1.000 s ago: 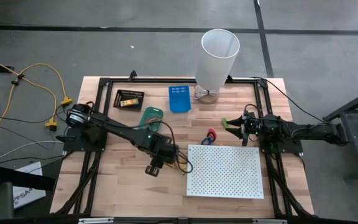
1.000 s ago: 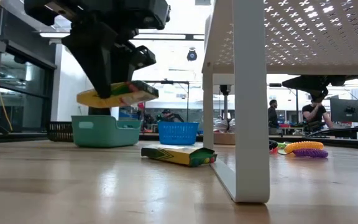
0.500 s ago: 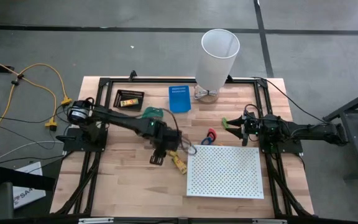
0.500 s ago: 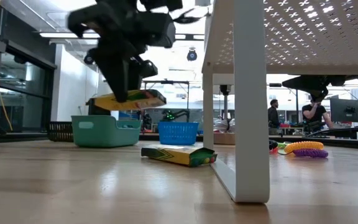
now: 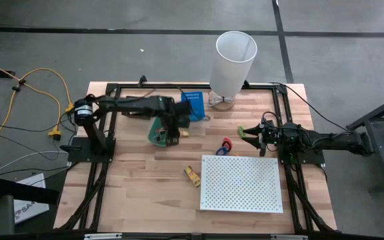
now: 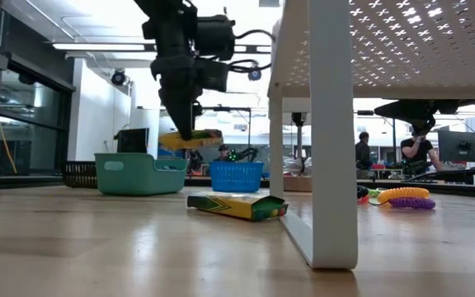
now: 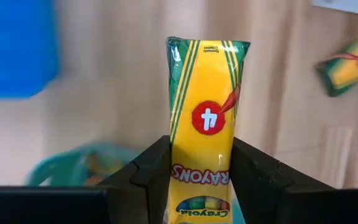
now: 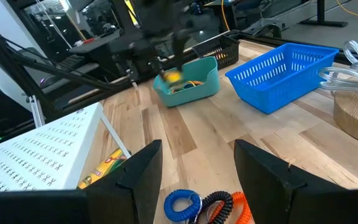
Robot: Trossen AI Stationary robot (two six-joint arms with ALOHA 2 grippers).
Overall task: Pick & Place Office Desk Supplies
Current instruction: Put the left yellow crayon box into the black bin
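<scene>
Since a second ago the left gripper (image 5: 173, 133), clamped on a yellow-and-green crayon pack (image 7: 207, 130), has swung from mid-table to above the teal plastic tray (image 5: 159, 132). Advice: carry on past the tray to the black basket, lower, then release. Right gripper (image 5: 253, 134): parked right, fingers spread, empty.

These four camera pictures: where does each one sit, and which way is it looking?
High view: overhead, looking straight down; both arms show.
Low view: at tabletop height, looking level into the room; left claw holds a crayon pack aloft.
Left wrist view: on the left arm, past its fingers clamping that pack over the teal bin.
Right wrist view: on the right arm, past its open claw toward the bins.
The low and left wrist views both show the second pack on the table.
</scene>
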